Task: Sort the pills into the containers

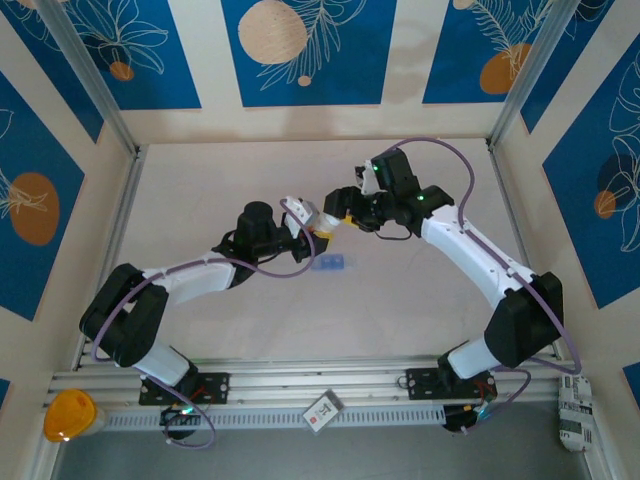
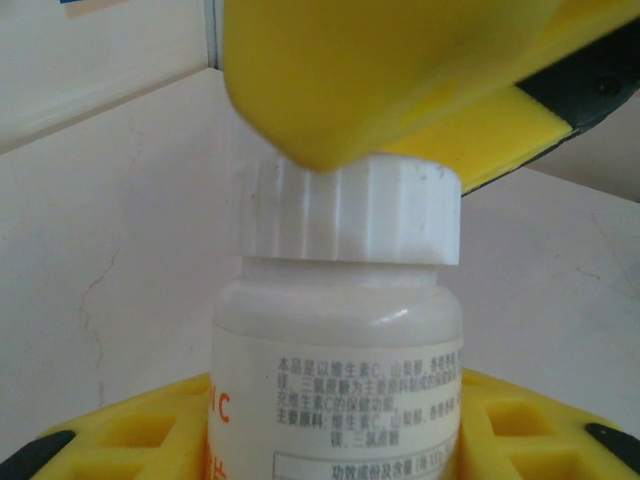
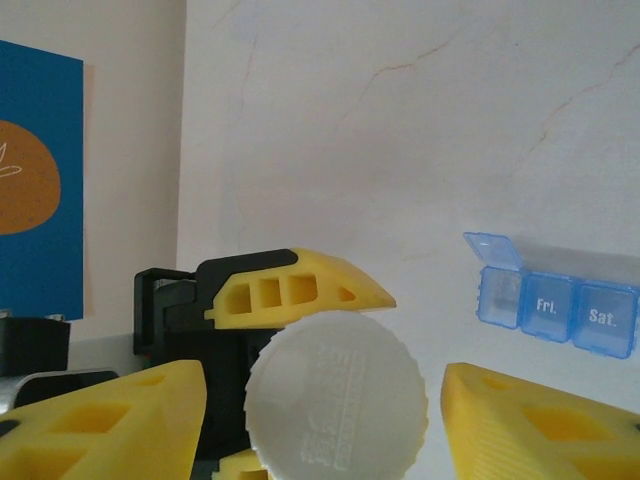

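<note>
Pill box (image 1: 330, 263) near left gripper (image 1: 310, 232) with bottle (image 2: 340, 370)

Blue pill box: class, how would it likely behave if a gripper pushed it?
The pill box looks like thin translucent plastic, so probably light and quick to slide. Lying flat and low, it seems unlikely to tip. Its open end lid could snap shut.
</note>
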